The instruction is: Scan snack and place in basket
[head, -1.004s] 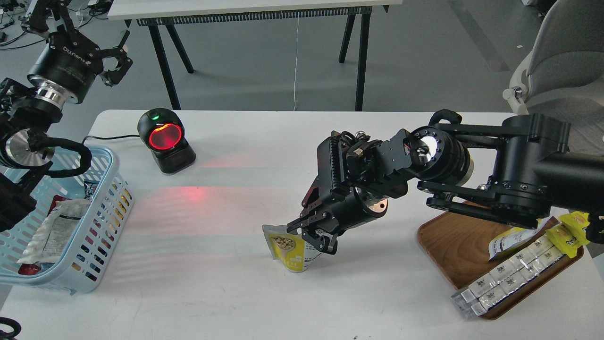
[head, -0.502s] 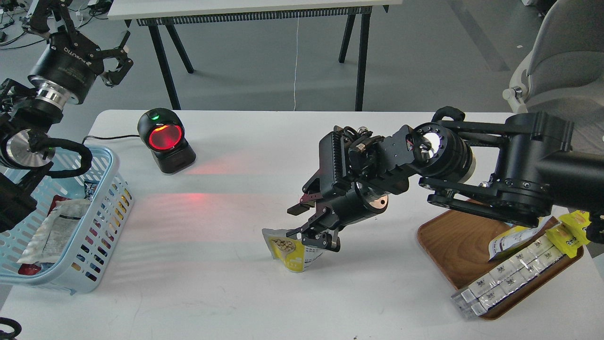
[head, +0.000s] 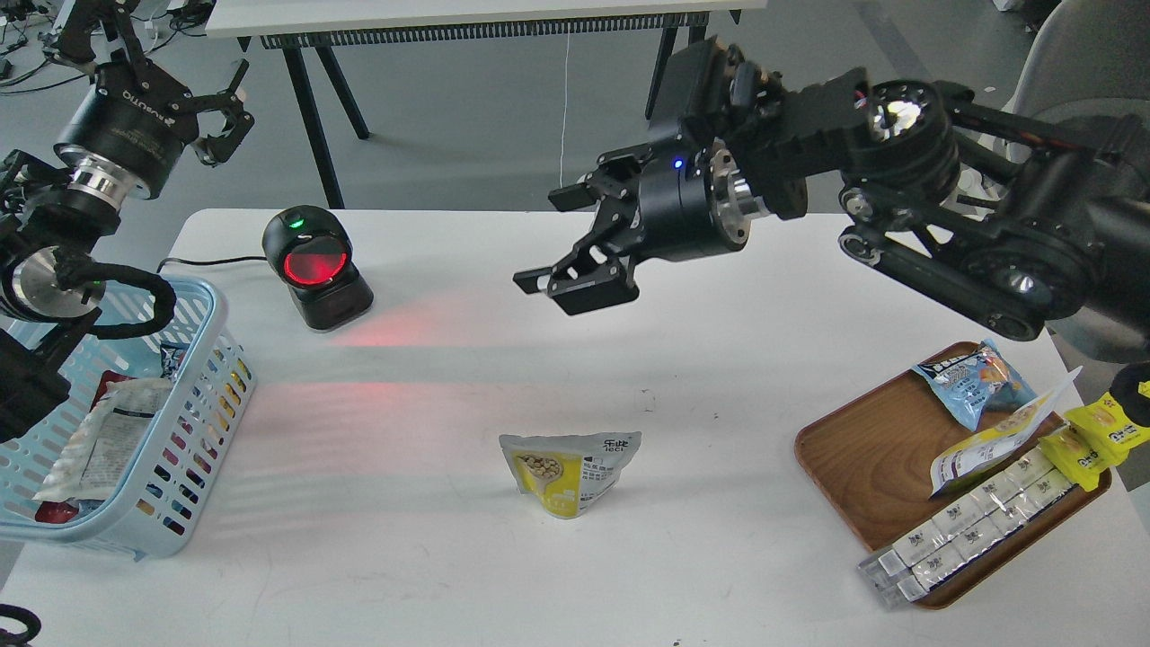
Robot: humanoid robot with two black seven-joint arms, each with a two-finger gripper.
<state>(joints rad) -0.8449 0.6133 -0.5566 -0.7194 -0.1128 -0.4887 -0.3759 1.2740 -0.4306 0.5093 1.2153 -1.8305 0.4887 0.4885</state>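
Note:
The snack [head: 569, 469], a small pouch with a yellow lower half, a nut picture and a silver-white top, lies free on the white table [head: 449, 557] near the middle front. My right gripper [head: 557, 243] is open and empty, raised well above and behind the snack. My left gripper [head: 226, 112] is open and empty, held high at the far left above the table's back edge. The light blue basket [head: 193, 422] stands at the left edge with several packets inside.
A black barcode scanner [head: 314, 267] with a red lit window stands at the back left, casting red light on the table. A brown wooden tray [head: 862, 467] at the right holds a blue packet [head: 975, 382], a white-and-yellow pouch [head: 997, 440] and boxed items.
My right gripper has let go of the snack, opened and risen up and back, away from it. The snack stays on the table. The left arm has not moved.

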